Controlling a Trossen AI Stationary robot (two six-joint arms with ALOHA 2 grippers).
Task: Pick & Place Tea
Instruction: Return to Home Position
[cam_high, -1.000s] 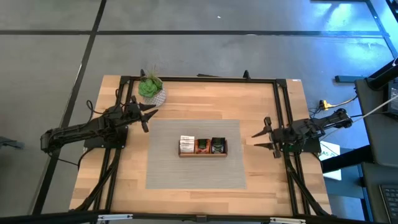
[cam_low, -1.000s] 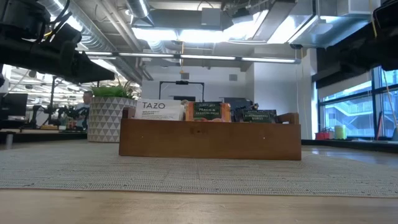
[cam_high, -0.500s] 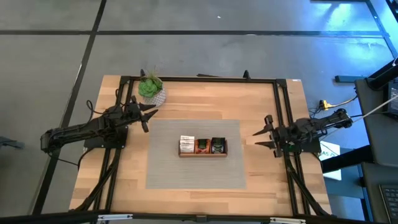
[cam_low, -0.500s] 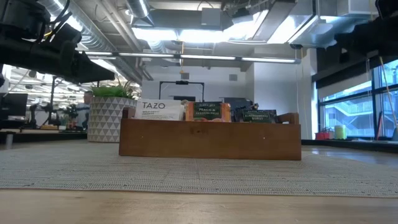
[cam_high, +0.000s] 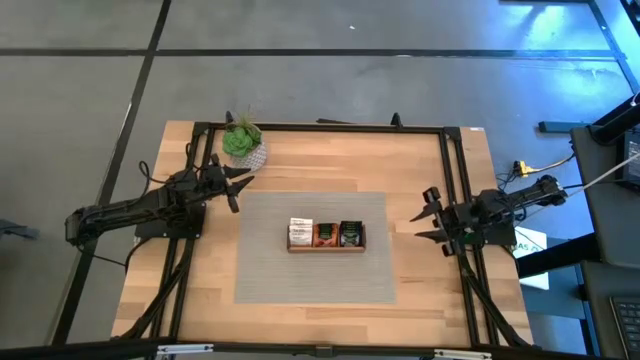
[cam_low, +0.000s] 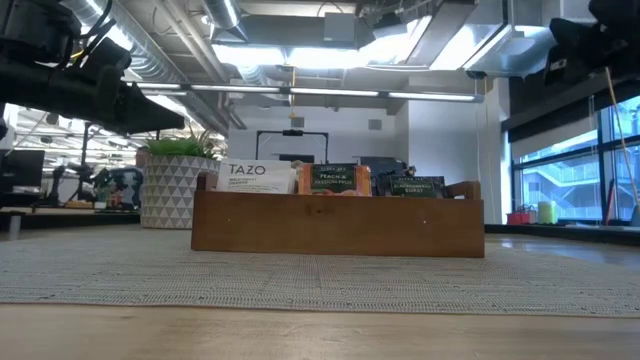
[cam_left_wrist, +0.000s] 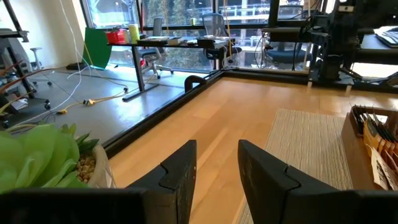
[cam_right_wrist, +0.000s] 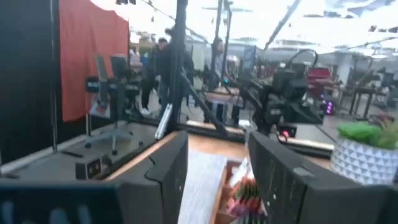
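Three groups of small flat square tea sachets (cam_low: 334, 179) stand on edge in the long brown wooden three-compartment tray (cam_high: 326, 249) at the middle of the grey woven mat (cam_high: 270, 270). White ones sit toward the left arm, orange-red in the middle and dark toward the right arm. We see their printed faces turned to the low camera. The tray's long axis runs from arm to arm. We find the left gripper (cam_high: 240, 190) beside the small green plant in a white pot (cam_high: 243, 142), fingers spread. The right gripper (cam_high: 424, 222) hangs off the mat's right edge, fingers likewise apart.
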